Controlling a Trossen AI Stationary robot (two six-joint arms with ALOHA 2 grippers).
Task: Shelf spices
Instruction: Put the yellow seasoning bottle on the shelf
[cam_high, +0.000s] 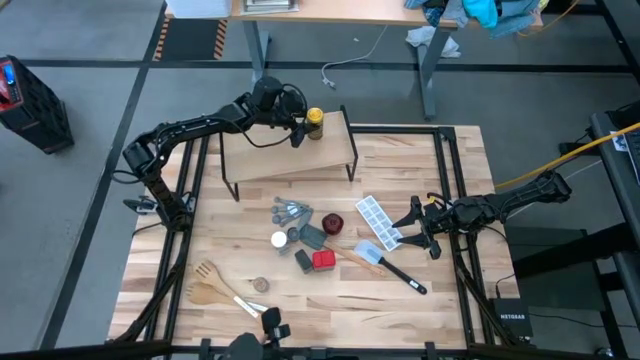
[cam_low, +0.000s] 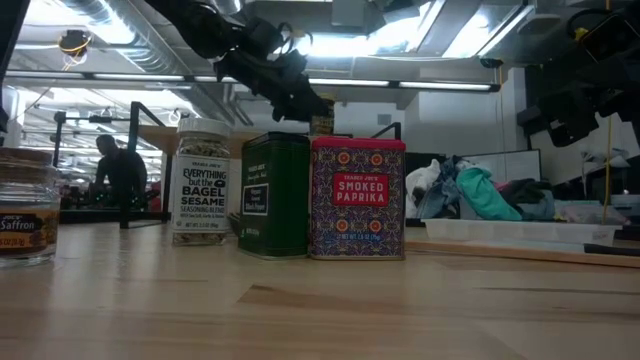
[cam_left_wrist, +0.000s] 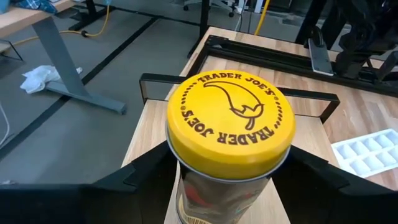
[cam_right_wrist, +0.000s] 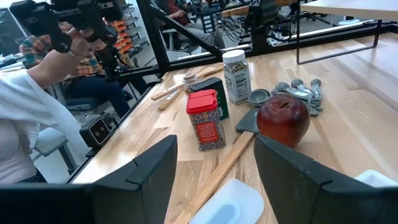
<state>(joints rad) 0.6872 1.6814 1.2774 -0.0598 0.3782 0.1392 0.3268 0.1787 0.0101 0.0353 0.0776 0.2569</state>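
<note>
You have the yellow-capped jar (cam_left_wrist: 230, 127) standing on the shelf (cam_high: 290, 157) between the left gripper's (cam_high: 298, 131) loosening fingers, so next back away cleanly without tipping it.

The yellow-capped jar (cam_left_wrist: 230, 124), centre frame in the left wrist view, carries a dark brown chilli drawing ringed by brown lettering on its bright yellow lid. At the middle of the low view, the red square tin (cam_low: 357, 198) shows an ornate blue-and-red pattern with white letters; the tin just left of it (cam_low: 273, 194) looks dark green. The white-capped jar (cam_low: 202, 182) has black print on a white label. The counter (cam_high: 400, 290) is pale striped wood, and the shelf (cam_high: 285, 155) is light wood.
</note>
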